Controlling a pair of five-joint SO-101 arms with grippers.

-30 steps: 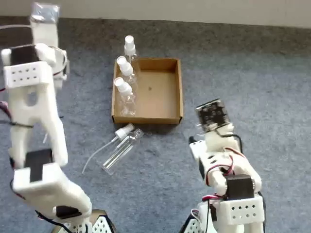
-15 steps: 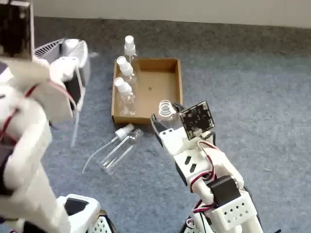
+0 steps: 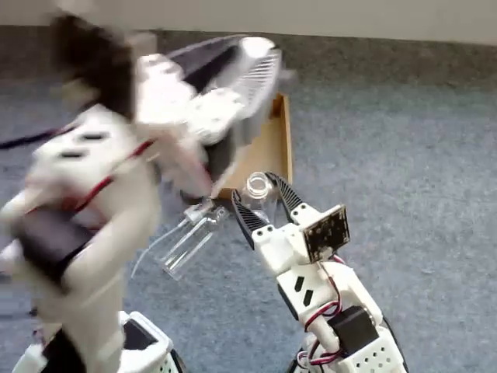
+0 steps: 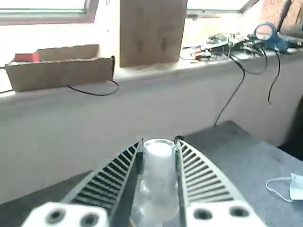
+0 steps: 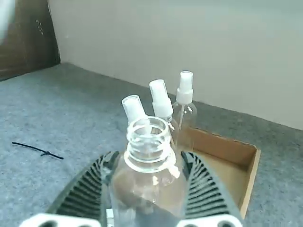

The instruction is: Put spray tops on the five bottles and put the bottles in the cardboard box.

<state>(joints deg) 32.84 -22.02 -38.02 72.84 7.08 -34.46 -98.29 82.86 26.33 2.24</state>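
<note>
My right gripper (image 3: 255, 199) is shut on an upright clear bottle (image 3: 259, 186) with an open neck, just in front of the cardboard box (image 3: 279, 141). In the right wrist view the bottle (image 5: 149, 142) stands between the fingers of the gripper (image 5: 150, 161), with three capped bottles (image 5: 161, 98) at the box (image 5: 230, 153) behind. My left gripper (image 4: 158, 141) is shut on a white spray top (image 4: 158, 158). In the high view the left gripper (image 3: 250, 56) is held high over the box. One more bottle (image 3: 189, 239) lies on the carpet beside a loose spray top (image 3: 199, 209).
The left arm (image 3: 116, 179) hides most of the box and the capped bottles in the high view. Grey carpet (image 3: 404, 132) to the right of the box is open. A thin black tie (image 5: 38, 150) lies on the carpet.
The left arm has swung from the far left across toward the box, carrying the spray top. The right arm has raised the open bottle upright in front of the box.
</note>
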